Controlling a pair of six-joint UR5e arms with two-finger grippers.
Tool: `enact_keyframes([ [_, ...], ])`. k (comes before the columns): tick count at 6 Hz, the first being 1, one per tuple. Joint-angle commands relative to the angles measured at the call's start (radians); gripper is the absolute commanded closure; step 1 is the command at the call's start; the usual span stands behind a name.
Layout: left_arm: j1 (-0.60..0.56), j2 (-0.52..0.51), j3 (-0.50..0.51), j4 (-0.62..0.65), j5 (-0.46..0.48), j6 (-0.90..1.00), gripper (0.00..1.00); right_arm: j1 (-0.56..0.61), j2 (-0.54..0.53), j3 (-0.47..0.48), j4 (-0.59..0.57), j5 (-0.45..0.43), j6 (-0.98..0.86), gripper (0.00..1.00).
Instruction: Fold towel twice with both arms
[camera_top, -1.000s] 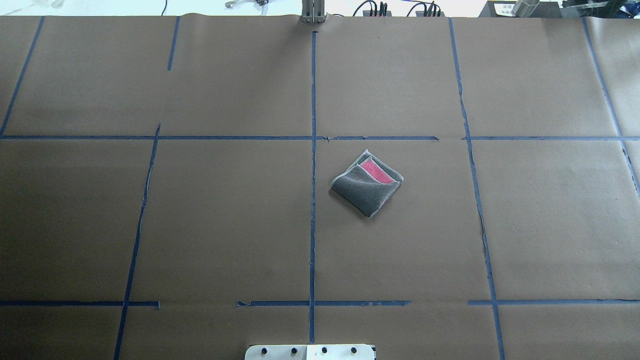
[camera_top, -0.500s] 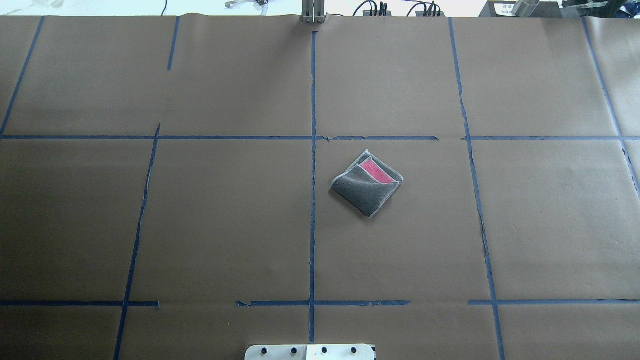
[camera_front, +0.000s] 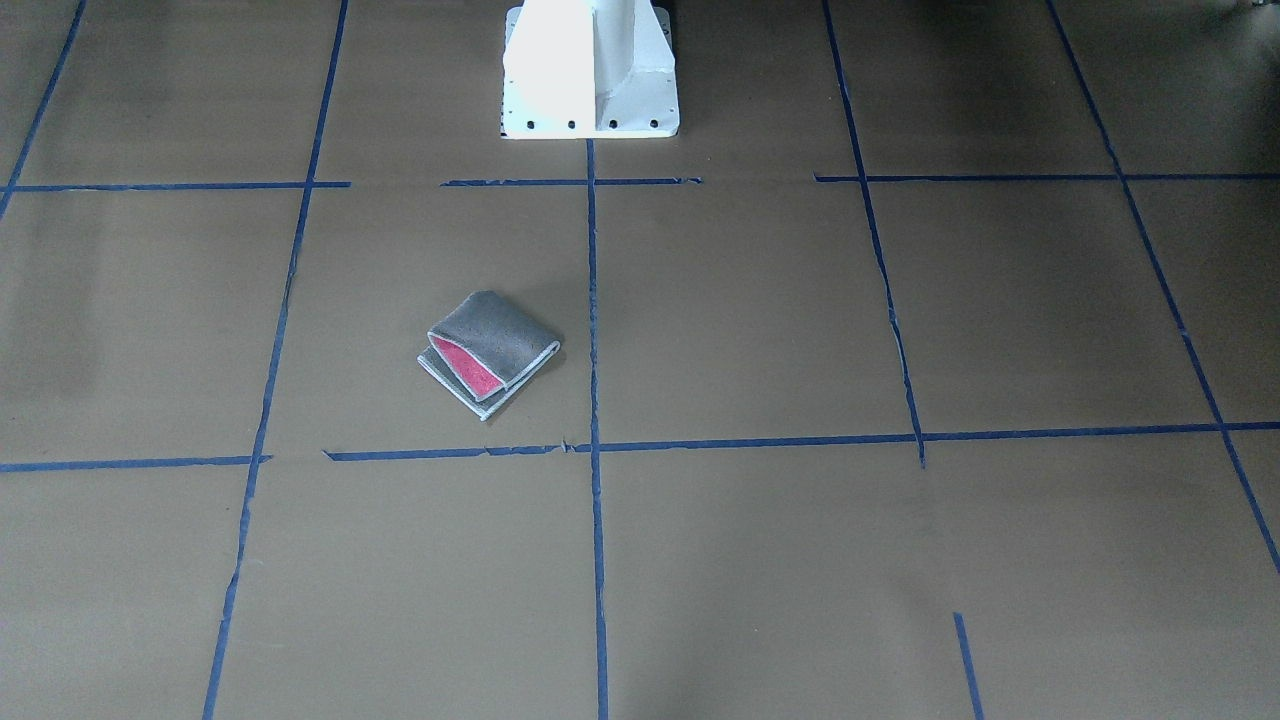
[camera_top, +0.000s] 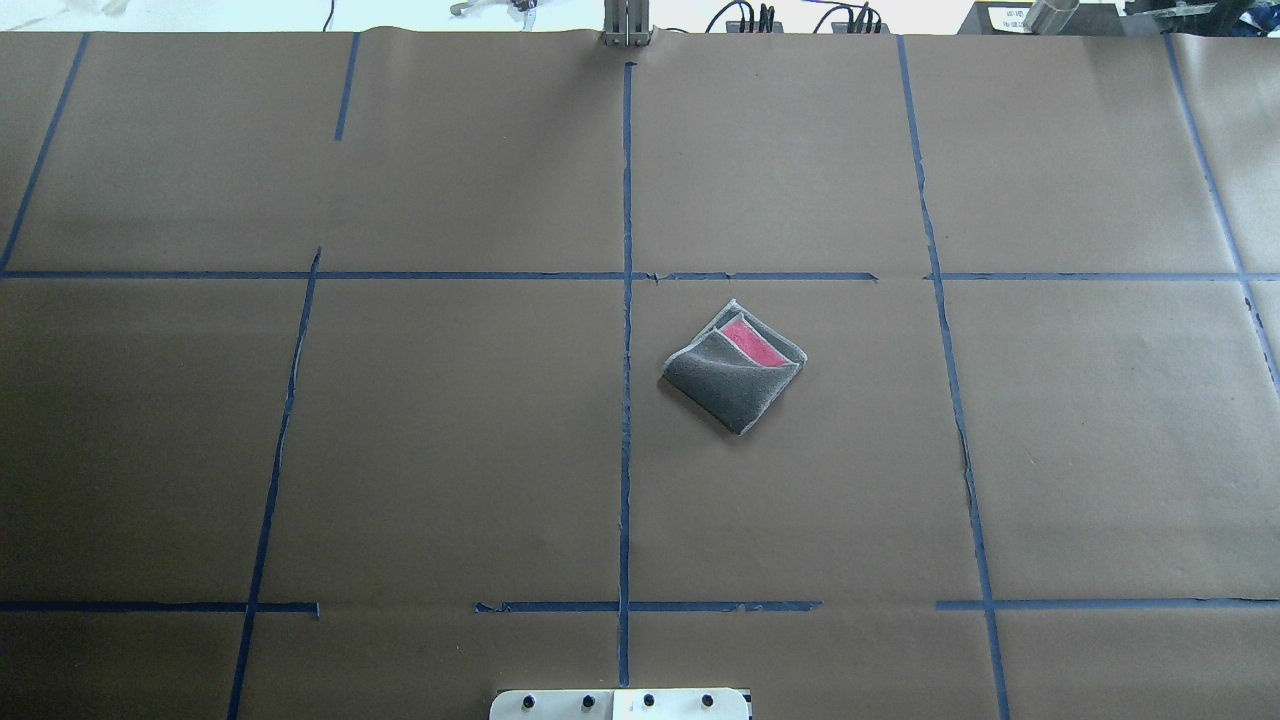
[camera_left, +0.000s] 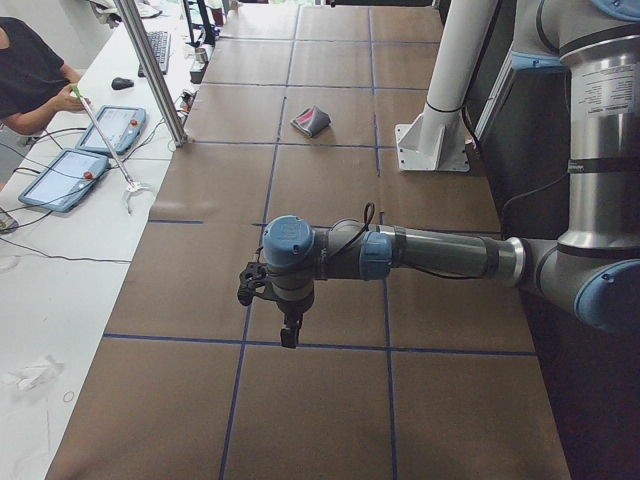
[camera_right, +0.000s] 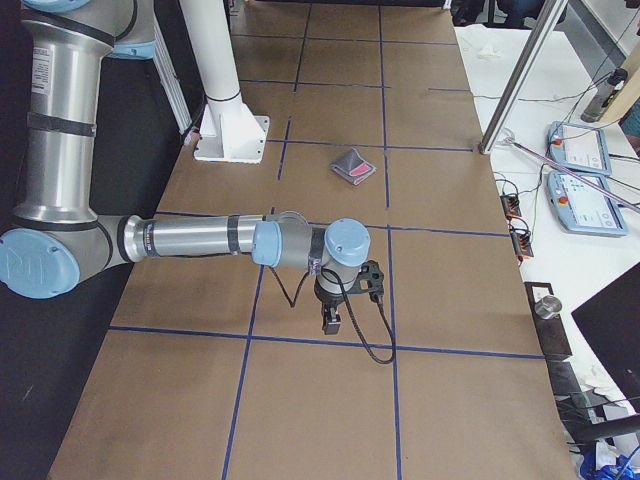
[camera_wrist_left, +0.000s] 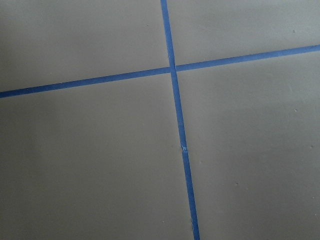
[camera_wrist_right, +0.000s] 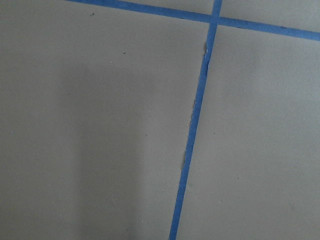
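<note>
The towel (camera_top: 735, 368) lies folded into a small square on the brown paper, just right of the centre tape line. Its dark grey face is outside and a pink strip shows at the open edge. It also shows in the front-facing view (camera_front: 490, 352) and in the side views (camera_left: 311, 121) (camera_right: 353, 165). My left gripper (camera_left: 290, 335) hangs over the table's left end, far from the towel. My right gripper (camera_right: 331, 322) hangs over the right end, also far from it. I cannot tell whether either is open or shut. The wrist views show only paper and blue tape.
The white pedestal base (camera_front: 590, 70) stands at the robot's side of the table. Blue tape lines (camera_top: 626, 350) grid the paper. A metal pole (camera_left: 155, 75), tablets (camera_left: 65, 178) and an operator (camera_left: 30, 70) are along the far side.
</note>
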Motion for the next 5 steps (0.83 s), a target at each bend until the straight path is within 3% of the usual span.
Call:
enact_keyframes([
  [1,0.001,0.014,-0.003,-0.005,-0.002,0.005,0.0,0.004,0.0,0.0,0.003,0.006,0.012,0.0],
  [5,0.002,0.04,-0.033,0.017,0.003,0.006,0.0,0.03,0.005,-0.014,0.005,0.001,0.075,0.0],
])
